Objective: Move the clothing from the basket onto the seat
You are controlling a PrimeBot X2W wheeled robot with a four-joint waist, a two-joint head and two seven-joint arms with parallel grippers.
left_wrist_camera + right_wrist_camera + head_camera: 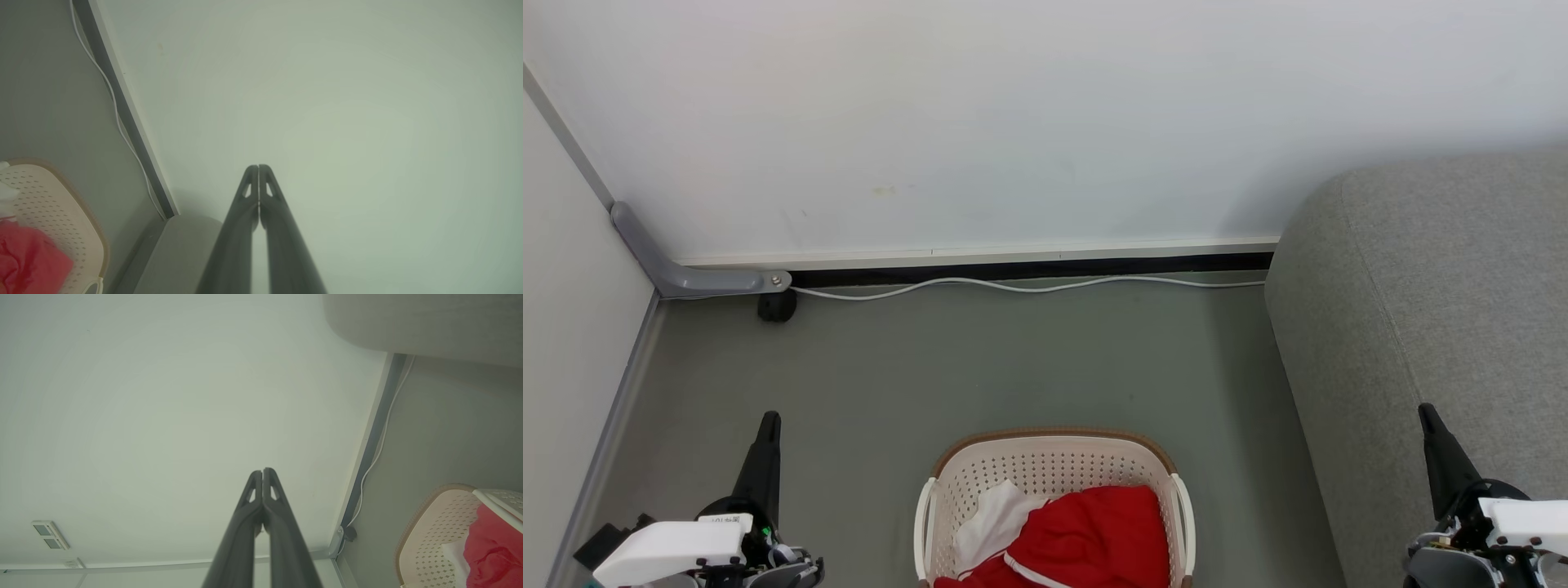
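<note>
L gripper (769, 418) & R gripper (1424, 408) closed, flanking basket (1054, 435).

Floor (1029, 367) is just plain grey-green, running back to a white wall (1013, 122). Sitting right on it: the cream perforated basket (1045, 461) front and middle, and the big grey sofa (1421, 310) on the right, with a strip of floor between them. A thin white cable (1013, 287) snakes along the wall base. There's a small black caster (777, 305) under a grey bracket (686, 279) in the left corner.
</note>
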